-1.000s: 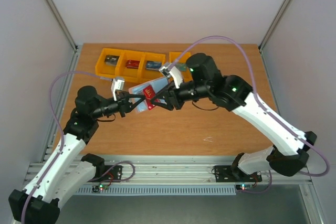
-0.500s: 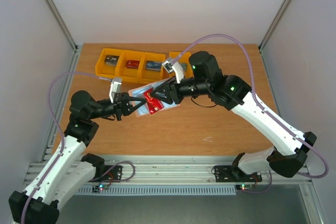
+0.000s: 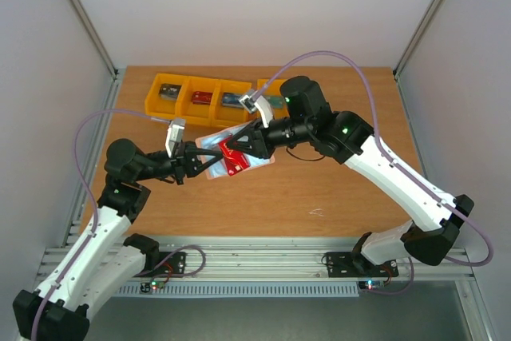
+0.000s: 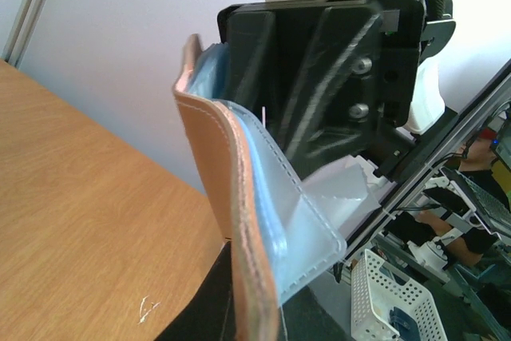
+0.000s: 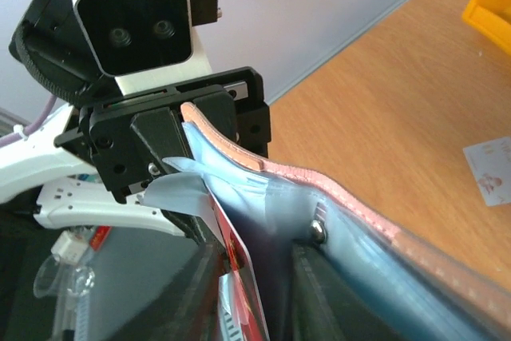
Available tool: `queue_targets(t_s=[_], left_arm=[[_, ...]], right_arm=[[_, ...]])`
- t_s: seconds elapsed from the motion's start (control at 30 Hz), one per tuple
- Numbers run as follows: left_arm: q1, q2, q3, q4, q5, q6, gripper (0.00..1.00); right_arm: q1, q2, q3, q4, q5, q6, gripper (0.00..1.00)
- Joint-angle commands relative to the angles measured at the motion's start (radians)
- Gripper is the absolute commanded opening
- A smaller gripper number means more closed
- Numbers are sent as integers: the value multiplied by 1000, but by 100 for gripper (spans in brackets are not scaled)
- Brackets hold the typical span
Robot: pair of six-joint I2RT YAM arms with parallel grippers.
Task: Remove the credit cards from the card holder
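The card holder (image 3: 214,148), light blue inside with a pinkish outer edge, hangs between my two grippers well above the table. My left gripper (image 3: 195,165) is shut on its left edge; the left wrist view shows the pink edge (image 4: 239,221) running between my jaws (image 4: 255,305). A red card (image 3: 232,158) sticks out of a clear sleeve. My right gripper (image 3: 242,144) is open, its jaws either side of the red card (image 5: 243,289) and a sleeve layer (image 5: 259,293). A pale whitish card (image 5: 489,172) lies on the table.
A row of orange bins (image 3: 192,95) with small items stands at the back of the table, close behind the right wrist. The table's left edge and a frame post (image 3: 112,77) are near the left arm.
Since a second ago the left gripper rose a little. The right gripper moved only slightly. Little has moved in the last half second.
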Motion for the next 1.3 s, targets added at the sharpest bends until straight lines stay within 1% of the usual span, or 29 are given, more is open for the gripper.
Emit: queue_targets(t_s=[0.0,0.03,0.1,0.2,0.3,0.43,0.47,0.5,0.57,0.6,0.67,0.7,0.73,0.77,0.83,0.87,0.93,1.03,1.13,1.17,1.2,1.23,1.27], left_arm=[[-9,-4,4,96,9,-13,0],[-9,-2,4,85,5,-13,0],[-9,-1,-3,51,-9,-9,0],[-9,-2,-31,35,-13,-9,8],[-9,-3,-46,34,-26,-17,12],[-9,-1,-49,36,-22,-21,14],[-9,-2,-53,35,-21,-21,13],[-9,-3,-57,27,-27,-21,10],[-9,-4,-58,-50,-85,-11,1],[-9,2,-58,-161,-136,3,0],[-9,19,-68,-355,-299,52,0],[-9,34,-83,-416,-368,79,0],[-9,54,-125,-407,-383,93,0],[-9,85,-160,-354,-356,106,0],[-14,164,-236,-179,-320,69,0],[-20,204,-257,-128,-327,40,0],[-33,276,-280,-103,-361,39,0],[-49,368,-320,-61,-384,36,0],[-50,459,-345,-93,-487,48,0],[-50,476,-349,-120,-543,53,4],[-50,488,-350,-150,-595,55,15],[-50,495,-349,-172,-644,52,31],[-50,493,-346,-194,-682,46,43]], right_arm=[[2,-11,-3,8,-54,-26,4],[-5,-26,-17,25,-49,-18,1],[-48,-61,-48,56,-34,21,1],[-113,-104,-100,100,-15,106,1],[-126,-119,-126,140,-20,151,1],[-128,-124,-118,144,-3,166,1],[-131,-127,-116,140,10,170,1],[-138,-130,-111,136,20,173,1],[-155,-142,-106,129,51,226,1],[-165,-153,-107,128,75,249,1],[-186,-184,-117,116,167,298,1],[-191,-202,-124,106,210,320,1],[-195,-223,-131,90,266,341,1],[-194,-240,-135,64,315,363,1],[-194,-258,-148,16,372,388,1],[-195,-264,-157,-9,391,399,1],[-195,-271,-179,-56,418,408,1],[-195,-277,-239,-65,427,426,1],[-195,-265,-273,-58,414,438,1],[-195,-257,-275,-58,412,438,1],[-195,-249,-272,-57,407,436,1],[-195,-241,-264,-59,404,431,1],[-195,-233,-251,-65,402,427,1]])
